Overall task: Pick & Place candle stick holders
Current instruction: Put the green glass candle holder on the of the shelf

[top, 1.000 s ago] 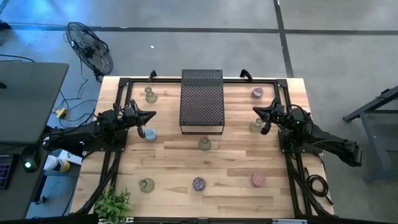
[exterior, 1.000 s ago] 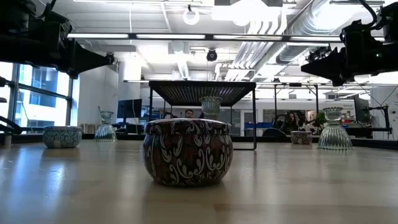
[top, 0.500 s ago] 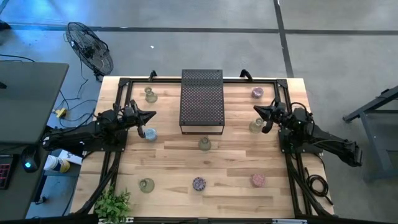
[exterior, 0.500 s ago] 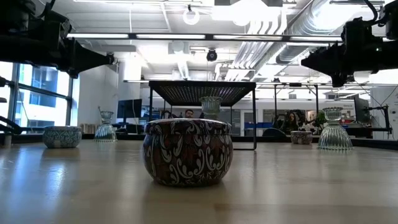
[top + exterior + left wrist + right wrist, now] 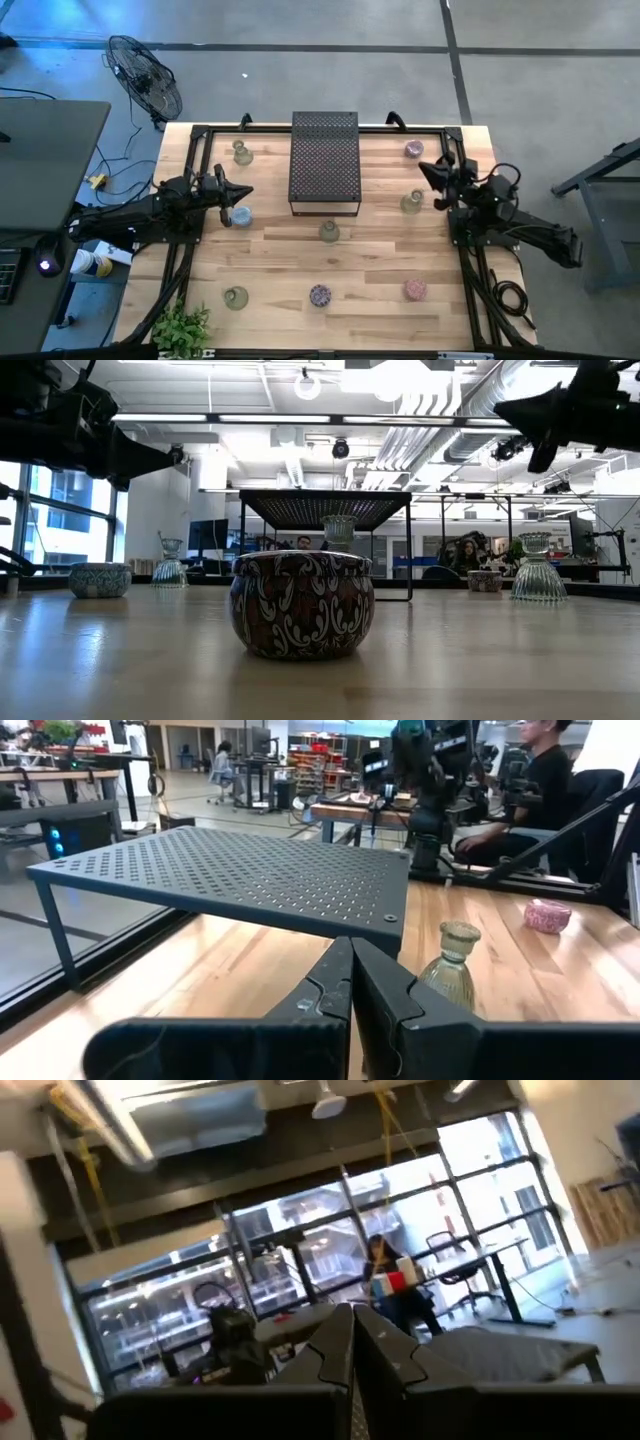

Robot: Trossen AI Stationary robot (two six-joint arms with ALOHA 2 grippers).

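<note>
Several small glass candle stick holders stand on their bases on the wooden table around a black perforated stand [image 5: 324,160]. A pale blue one [image 5: 240,214] stands just near-side of my left gripper [image 5: 248,192], which is shut, empty and level above the table. A clear one [image 5: 411,203] stands near my right gripper [image 5: 421,167], which is also shut and empty and is tipped upward, high above the table [image 5: 500,405]. Others are the pink [image 5: 413,150], clear [image 5: 329,232] and purple [image 5: 319,295] ones. The left wrist view shows the stand [image 5: 240,870] and a clear holder [image 5: 450,965].
More holders stand at the far left [image 5: 241,152], near left [image 5: 235,297] and near right [image 5: 414,290]. A potted plant [image 5: 182,328] is at the near left corner. A black frame rail [image 5: 200,135] runs around the table. A person [image 5: 530,780] sits beyond the table.
My right gripper has risen and tipped its fingertips upward, rolling about its own axis, and stays shut and empty. My left gripper has kept its place. No holder has moved.
</note>
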